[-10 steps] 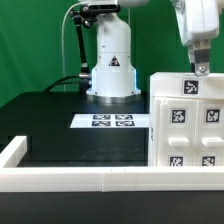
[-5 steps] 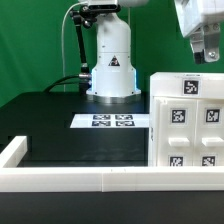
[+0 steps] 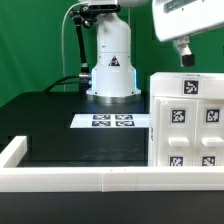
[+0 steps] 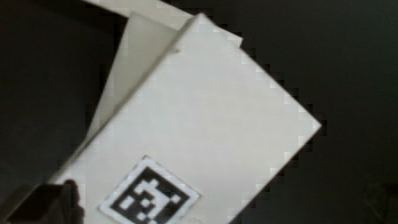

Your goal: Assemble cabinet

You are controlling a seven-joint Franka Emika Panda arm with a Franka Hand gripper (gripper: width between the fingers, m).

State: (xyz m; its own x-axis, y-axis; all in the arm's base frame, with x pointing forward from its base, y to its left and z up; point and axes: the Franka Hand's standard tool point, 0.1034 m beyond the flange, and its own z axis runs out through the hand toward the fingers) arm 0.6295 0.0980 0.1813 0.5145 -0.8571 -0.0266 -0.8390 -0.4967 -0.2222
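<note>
Overhead, hangs clear above the cabinet (image 3: 187,121), touching nothing: the claw (image 3: 184,55), fingers apart. Stands upright on the black desk (image 3: 60,125) at the exterior view's right, just beside the marker board (image 3: 112,121) and behind the low white rail (image 3: 70,179).

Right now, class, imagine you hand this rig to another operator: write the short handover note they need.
Gripper: above the cabinet, apart from it, carrying nothing visible; open.
Cabinet: upright on the black table at the exterior view's right, against the white rail; the wrist view shows a tagged white panel.
Marker board: flat before the robot base.
Done: cannot tell.
Left: further assembly; no loose parts in view.
</note>
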